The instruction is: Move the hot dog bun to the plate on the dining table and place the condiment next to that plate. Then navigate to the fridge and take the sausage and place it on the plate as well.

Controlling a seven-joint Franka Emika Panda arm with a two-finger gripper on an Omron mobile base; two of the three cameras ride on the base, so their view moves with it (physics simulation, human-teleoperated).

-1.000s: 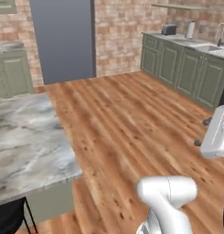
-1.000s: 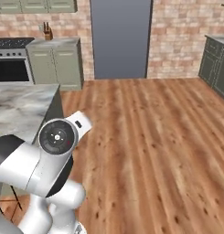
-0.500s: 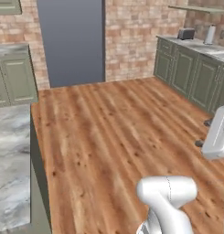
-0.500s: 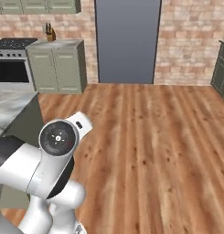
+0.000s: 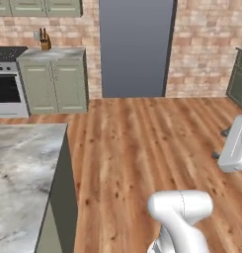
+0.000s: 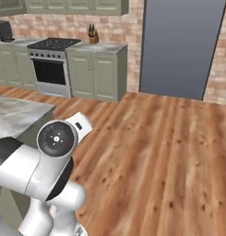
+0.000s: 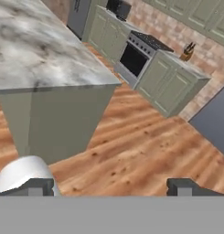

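Observation:
My gripper (image 7: 111, 186) is open with nothing between its two dark fingertips (image 7: 38, 185). In the left base view the hand (image 5: 235, 146) hangs at the right edge, above the wooden floor. The dining table (image 5: 21, 173) shows its grey-white marble top at the lower left, bare where I see it, and it also fills the upper left of the hand view (image 7: 35, 45). A tall grey unit (image 7: 79, 16) at the far end of the cabinet row may be the fridge. The hot dog bun, plate, condiment and sausage are out of view.
A stove (image 6: 52, 69) stands between green cabinets (image 6: 98, 71) along the brick back wall, with a knife block (image 6: 92, 34) on the counter. A tall plain grey panel (image 5: 135, 47) sits in that wall. Wide wooden floor (image 5: 142, 143) lies ahead and to the right.
The whole scene has slid to the right in both base views, so the base has turned left. The stove and cabinets have come into view. My gripper stays open.

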